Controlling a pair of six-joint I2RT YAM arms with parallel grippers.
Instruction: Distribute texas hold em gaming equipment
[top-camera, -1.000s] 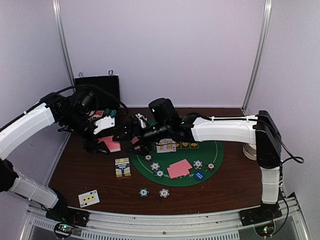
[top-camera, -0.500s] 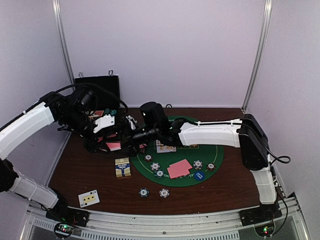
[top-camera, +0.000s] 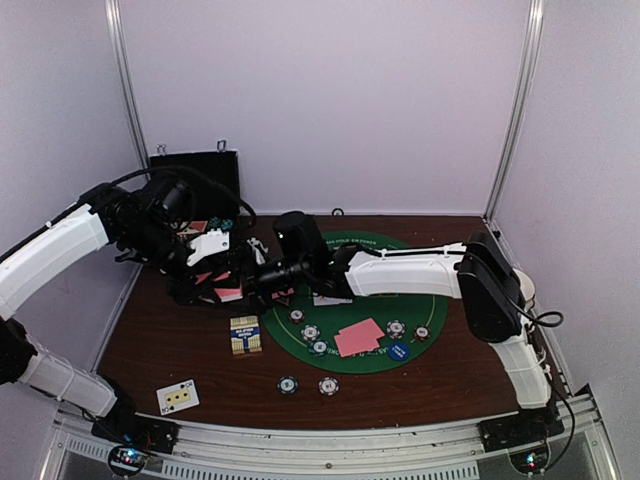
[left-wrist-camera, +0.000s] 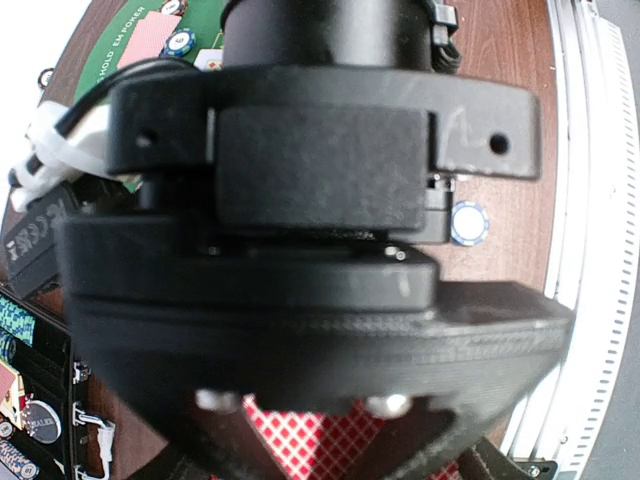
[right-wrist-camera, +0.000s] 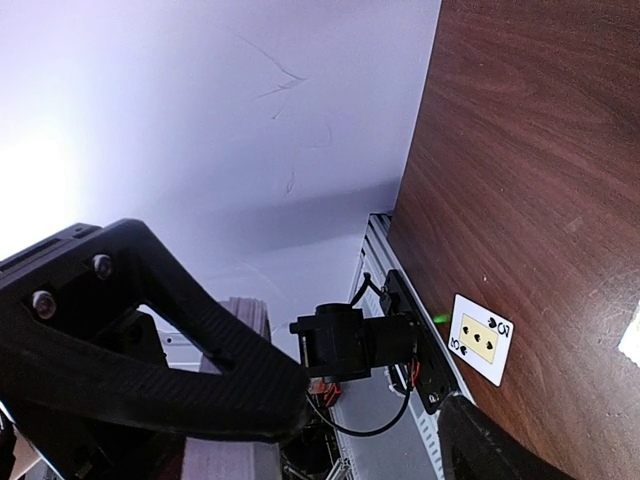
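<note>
Pink-backed playing cards (top-camera: 228, 292): stack pinched tight in my left gripper (top-camera: 215, 287), over the left part of the wood table (top-camera: 150, 350), just off the green felt mat (top-camera: 440, 300). My right gripper (top-camera: 252, 281) is just beside the stack, fingers (right-wrist-camera: 150, 340) apart, the stack's edge visible between them. Left wrist view is mostly blocked by my right wrist; only a strip of red-diamond card back shows. Risks: right fingers could nip two cards or tug the whole stack loose, spilling cards onto wood near the yellow-blue card box (top-camera: 245, 334). Wrists are crowded, so a bump could break the left grip. Poker chips (top-camera: 311, 332) on the mat sit well apart, likely safe.
</note>
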